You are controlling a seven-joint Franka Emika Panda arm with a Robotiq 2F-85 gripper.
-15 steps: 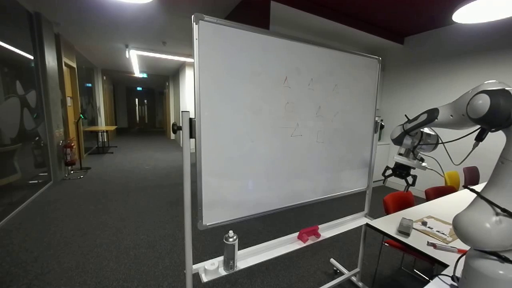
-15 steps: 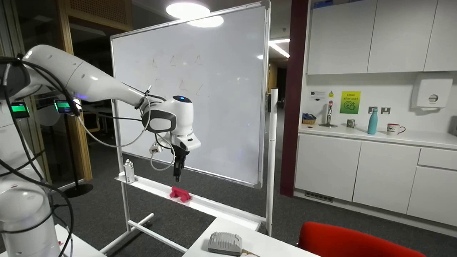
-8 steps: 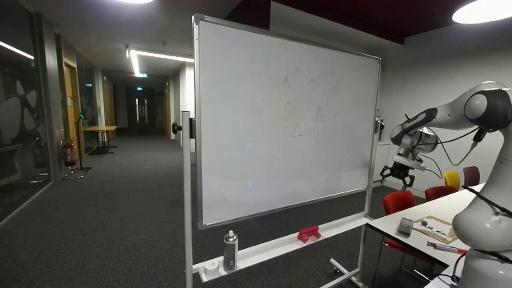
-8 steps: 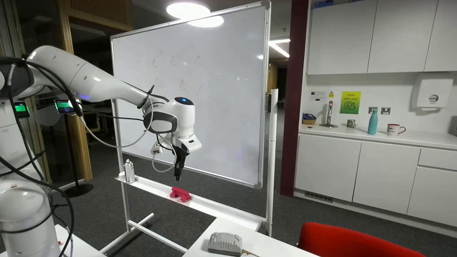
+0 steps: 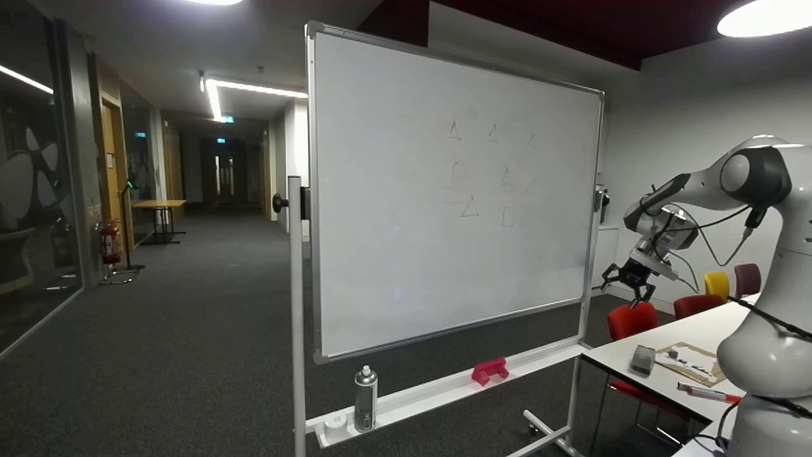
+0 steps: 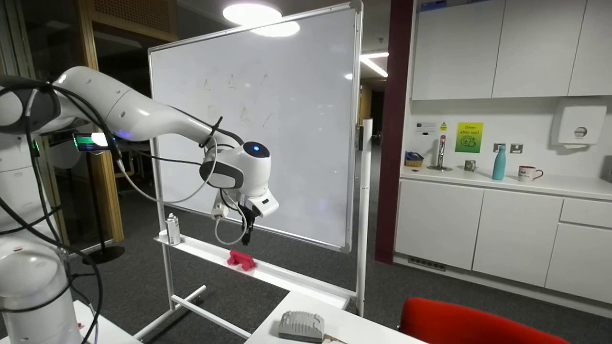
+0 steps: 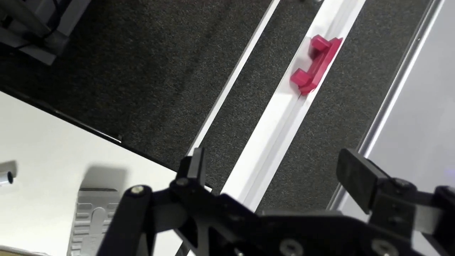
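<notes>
The arm [image 6: 143, 117] has turned — fingers [image 7: 357, 177] spread, clear of the red bracket [image 7: 321, 65] — poster [image 6: 469, 144] reading "Clean after use!"

We see pinkish red on the two-pronged bracket [image 7: 322, 66], white on the pen tray [image 7: 268, 142] and the surface [image 7: 53, 142], and black on the jaws. The whiteboard [image 5: 431, 279] is white, framed in silver-grey, with faint reddish strokes [image 5: 453, 129]. We find the carpet [image 7: 195, 71] speckled dark grey, the ribbed block [image 6: 301, 325] grey, the bottle [image 6: 498, 164] teal, the chair [image 6: 471, 325] bright red.
</notes>
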